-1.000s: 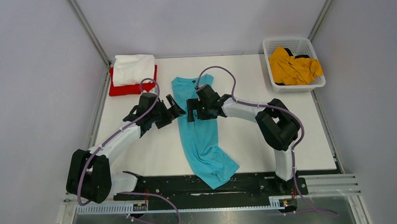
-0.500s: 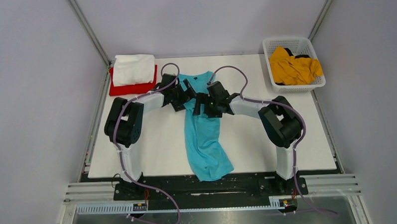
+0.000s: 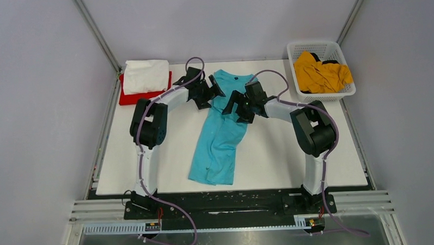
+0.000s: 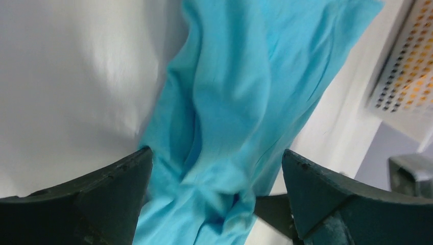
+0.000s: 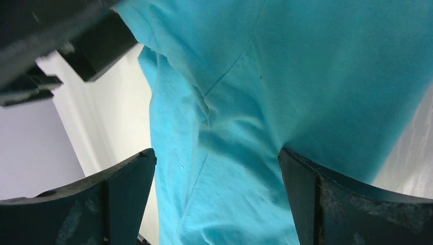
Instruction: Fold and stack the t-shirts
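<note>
1. while both arms have stretched toward the far side of the table [image 3: 292, 152] over the last second, the turquoise t-shirt [image 3: 220, 147] has travelled with them. its near hem, which hung over the table's near edge, now lies wholly on the white top.
2. the shirt runs lengthways down the middle, collar at the far end and hem slanting toward the left arm's side. its body is narrow and rumpled.
3. the left gripper [image 3: 212, 92] and right gripper [image 3: 237, 108] sit side by side over the shirt's shoulder end. both are spread wide and grasping nothing, just as a second ago.
4. each wrist view shows turquoise cloth beyond the parted jaws. the left view is blurred, so whether any fingertip presses on the fabric i cannot tell.
5. for the task, the shirt looks repositioned rather than folded. it probably needs spreading flat before the first fold.
6. the white t-shirt [image 3: 146, 75] rests folded on the red t-shirt [image 3: 143, 96] at the far left, unmoved. the mustard yellow t-shirt [image 3: 321, 72] waits crumpled in the basket [image 3: 310, 45].
</note>
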